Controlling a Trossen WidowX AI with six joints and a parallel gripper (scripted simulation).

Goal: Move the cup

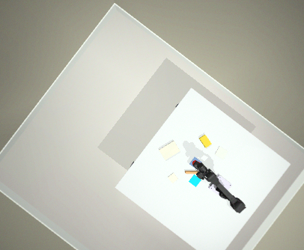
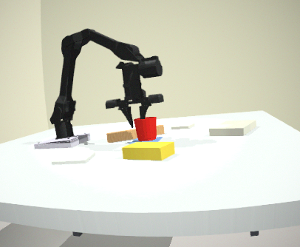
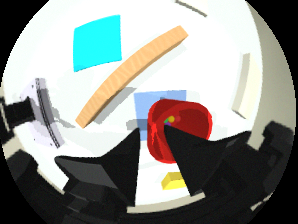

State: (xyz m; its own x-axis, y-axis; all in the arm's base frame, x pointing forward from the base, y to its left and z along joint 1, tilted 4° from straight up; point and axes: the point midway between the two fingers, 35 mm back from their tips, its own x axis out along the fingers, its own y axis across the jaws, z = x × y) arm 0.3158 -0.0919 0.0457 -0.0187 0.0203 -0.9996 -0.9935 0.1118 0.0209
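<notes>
One white table top [image 2: 226, 177] was shown bearing all of the items, with the black six-joint arm [image 2: 65, 85] bolted at its far left and arched over the middle. A cream flat slab [image 2: 233, 127] was seen well apart to the right. A yellow rectangular block [image 2: 148, 150] was placed just in front of the work area, and a tan wooden bar [image 2: 119, 136] lay just behind it.

Two pads were distinguished. A pale blue square pad [image 3: 149, 104] was occupied by the load, and a cyan square pad [image 3: 97, 42], on the far side of the wooden bar in the wrist view, was taken to be the destination.

The red tapered plastic cup [image 2: 145, 129] was seen upright on the blue pad. The black parallel-jaw gripper [image 2: 137, 115] was held at the cup's rim, jaws parted to a moderate gap and clamped on nothing. One finger appeared to be outside the cup wall and the other over the mouth. Small marbles [image 3: 172, 120], one yellowish, were visible inside the cup.

The step in hand was judged to be the approach for a rim grasp, with the transfer not yet begun. Next, a short descent astride the wall would be required, then a firm closure. A level lift over the wooden bar toward the cyan pad would then be needed, so that no marbles are tipped out.
</notes>
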